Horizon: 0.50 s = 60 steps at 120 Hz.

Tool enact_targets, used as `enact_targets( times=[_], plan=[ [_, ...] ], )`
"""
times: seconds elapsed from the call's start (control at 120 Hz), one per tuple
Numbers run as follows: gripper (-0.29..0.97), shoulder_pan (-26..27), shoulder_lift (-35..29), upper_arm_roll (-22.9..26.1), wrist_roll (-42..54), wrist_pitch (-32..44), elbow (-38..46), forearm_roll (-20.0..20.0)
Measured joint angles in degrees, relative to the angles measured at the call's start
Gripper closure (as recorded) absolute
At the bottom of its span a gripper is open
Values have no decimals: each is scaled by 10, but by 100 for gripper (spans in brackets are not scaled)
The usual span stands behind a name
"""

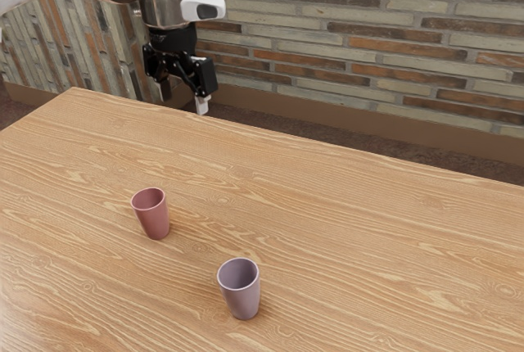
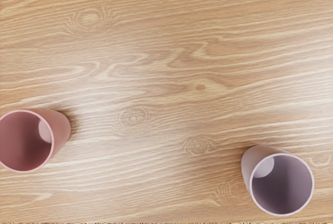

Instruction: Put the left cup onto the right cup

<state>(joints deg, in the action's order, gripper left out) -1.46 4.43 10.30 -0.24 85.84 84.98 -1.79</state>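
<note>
Even, diffuse light brightens the table. The 2 vessels, pink cup and mauve cup, cast only faint, soft shadows at their bases. A pale sheen crosses the wood.

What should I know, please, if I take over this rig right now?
Hand: open, empty, high above the far side of the table, away from both cups.
Pink cup: upright on the table; this is the one to move.
Purple cup: upright, apart from the pink cup, toward the exterior view's right and nearer that camera.
Done: nothing; no cup is grasped.
Left: lower the hand over the pink cup, grip it, lift it, and set it onto the purple cup.
</note>
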Motion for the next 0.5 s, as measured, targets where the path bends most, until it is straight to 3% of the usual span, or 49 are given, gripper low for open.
enact_targets(
  times=[0.5],
  plan=[
    [0, -4, 2, -8, 2, 9, 17, -3]
  ],
)
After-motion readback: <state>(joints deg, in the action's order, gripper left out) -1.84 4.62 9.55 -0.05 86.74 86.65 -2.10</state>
